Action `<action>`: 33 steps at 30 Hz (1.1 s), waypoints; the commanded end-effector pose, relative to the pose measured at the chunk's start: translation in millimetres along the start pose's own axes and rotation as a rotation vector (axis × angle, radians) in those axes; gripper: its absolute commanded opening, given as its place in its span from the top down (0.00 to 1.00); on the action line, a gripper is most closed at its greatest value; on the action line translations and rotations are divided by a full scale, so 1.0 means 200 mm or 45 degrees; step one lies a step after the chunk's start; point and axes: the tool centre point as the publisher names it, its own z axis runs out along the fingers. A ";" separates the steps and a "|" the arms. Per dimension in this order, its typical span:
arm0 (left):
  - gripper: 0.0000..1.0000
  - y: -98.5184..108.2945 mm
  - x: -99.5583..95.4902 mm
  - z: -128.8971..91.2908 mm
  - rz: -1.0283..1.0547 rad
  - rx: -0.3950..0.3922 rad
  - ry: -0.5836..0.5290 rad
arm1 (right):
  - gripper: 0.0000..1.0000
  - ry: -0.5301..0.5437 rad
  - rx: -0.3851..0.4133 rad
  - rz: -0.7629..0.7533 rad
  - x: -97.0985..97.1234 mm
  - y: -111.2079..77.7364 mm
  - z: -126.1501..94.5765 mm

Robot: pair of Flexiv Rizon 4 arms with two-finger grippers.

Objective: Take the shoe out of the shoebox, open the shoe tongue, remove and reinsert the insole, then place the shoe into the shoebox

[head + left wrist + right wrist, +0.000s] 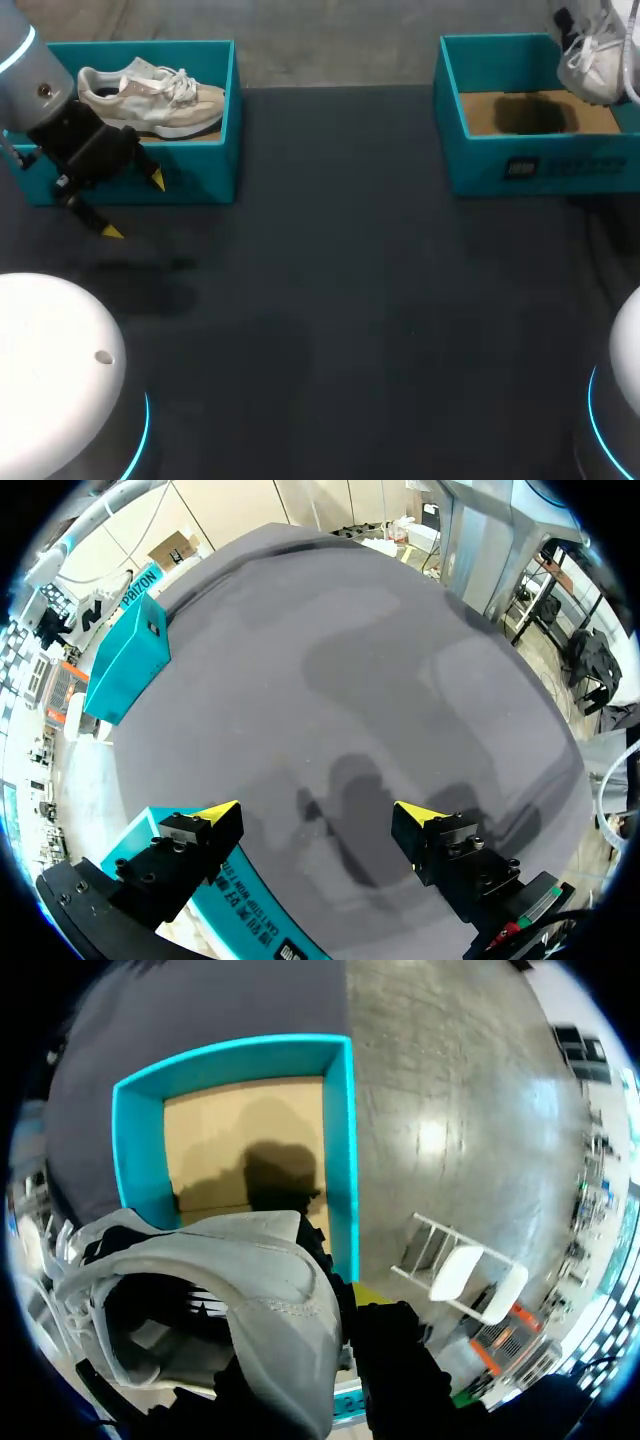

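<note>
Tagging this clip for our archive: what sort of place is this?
Likely a robot lab bench: a dark table, a teal shoebox holding a beige shoe, my left end effector near it.

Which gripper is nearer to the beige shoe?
Left. The left gripper hangs open before the box with the beige shoe; the right gripper holds a white shoe over the other box.

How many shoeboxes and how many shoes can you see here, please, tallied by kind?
Shoeboxes: 2 (left teal shoebox, right teal shoebox)
Shoes: 2 (beige shoe lying in the left one, white shoe held over the right one)
Total: 4
</note>
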 end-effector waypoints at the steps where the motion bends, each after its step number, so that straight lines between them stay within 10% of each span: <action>1: 0.00 0.00 0.00 0.00 0.000 -0.003 0.005 | 1.00 0.089 0.057 0.237 0.01 -0.03 0.01; 15: 0.00 0.00 0.00 0.00 0.000 -0.003 0.005 | 1.00 0.398 0.155 0.993 0.25 -0.24 0.08; 33: 0.00 0.00 0.00 0.00 0.000 -0.003 0.005 | 1.00 0.398 0.155 0.993 0.25 -0.24 0.08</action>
